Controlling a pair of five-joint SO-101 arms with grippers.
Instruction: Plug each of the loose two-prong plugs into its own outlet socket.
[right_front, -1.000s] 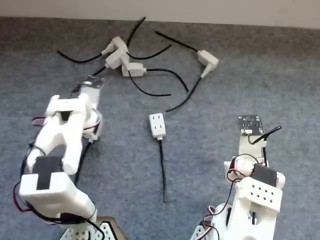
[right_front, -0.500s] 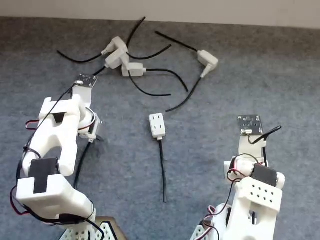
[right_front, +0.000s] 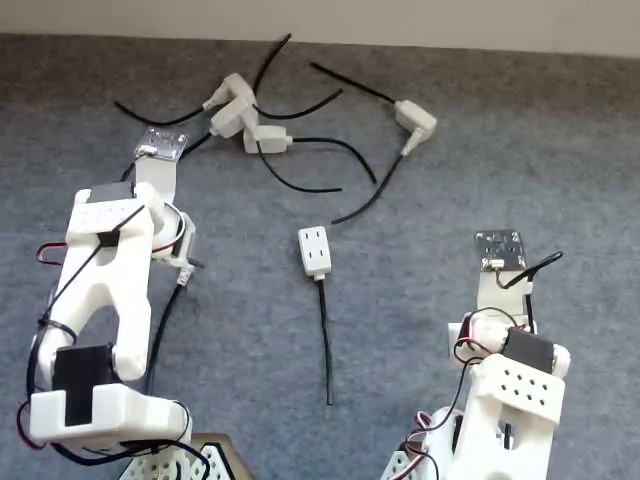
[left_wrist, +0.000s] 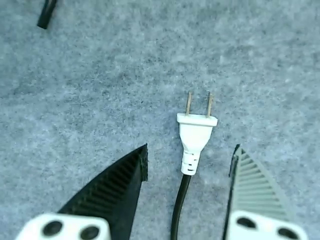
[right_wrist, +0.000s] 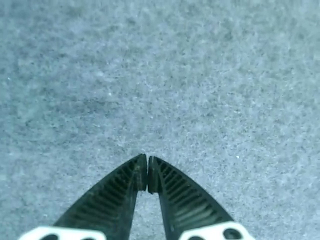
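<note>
A white two-prong plug (left_wrist: 196, 132) on a black cord lies flat on the grey carpet, prongs pointing away from the wrist. My left gripper (left_wrist: 190, 148) hovers over it, open, one finger on each side of the plug's body without touching it. In the high view the left arm (right_front: 110, 260) covers this spot, and the plug's cord (right_front: 163, 322) trails out from under it. The white outlet strip (right_front: 315, 250) lies mid-table. My right gripper (right_wrist: 148, 161) is shut on nothing above bare carpet, and its arm (right_front: 505, 370) stands at the front right.
Three white plugs (right_front: 240, 115) with tangled black cords lie at the back left, and another plug (right_front: 415, 118) at the back right. The strip's black cord (right_front: 326, 340) runs toward the front edge. Open carpet lies between the strip and the right arm.
The left arm has swung back and slightly left, its wrist camera now farther toward the back plugs. The right arm, strip and back plugs have not moved.
</note>
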